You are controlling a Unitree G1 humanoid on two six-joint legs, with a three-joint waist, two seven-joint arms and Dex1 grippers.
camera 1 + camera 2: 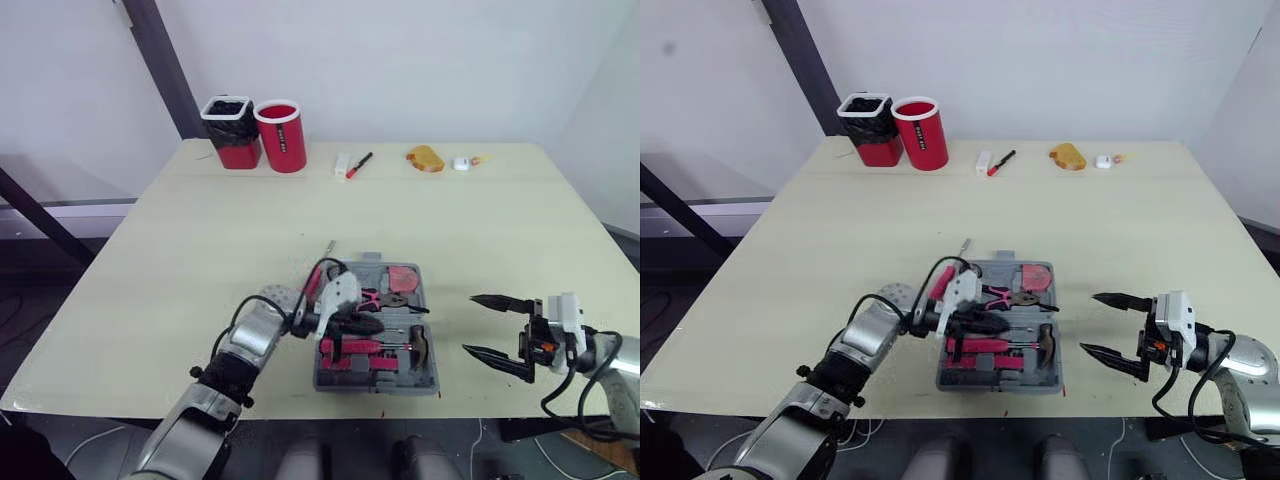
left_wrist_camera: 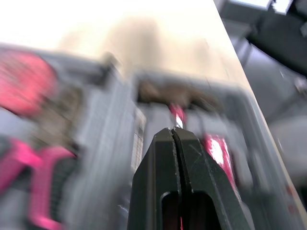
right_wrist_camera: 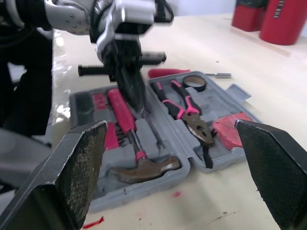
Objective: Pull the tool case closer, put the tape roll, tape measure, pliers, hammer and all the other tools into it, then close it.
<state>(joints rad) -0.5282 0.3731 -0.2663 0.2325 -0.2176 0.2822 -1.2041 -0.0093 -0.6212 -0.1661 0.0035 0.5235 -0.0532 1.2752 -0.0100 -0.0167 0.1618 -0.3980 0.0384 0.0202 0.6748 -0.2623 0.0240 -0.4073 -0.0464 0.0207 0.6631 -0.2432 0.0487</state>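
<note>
bare table (image 1: 200,230) free between the tool case (image 1: 425,378) and the cups (image 1: 281,137) at the far edge, left gripper (image 1: 375,325) over the case's middle, fingers pressed together, clear strip between case and spread-fingered right gripper (image 1: 470,322)

Bright even indoor light, soft shadows, head views sharp, left wrist view motion-blurred, glare on table (image 3: 278,91)

2 head eyes look forward and down over the whole table (image 1: 200,250), with near-identical overlap. Left wrist cam sits very close above the tool case (image 2: 110,143). Right wrist cam looks low from the table's near right edge across the same case, hammer (image 3: 144,168) nearest.
</note>
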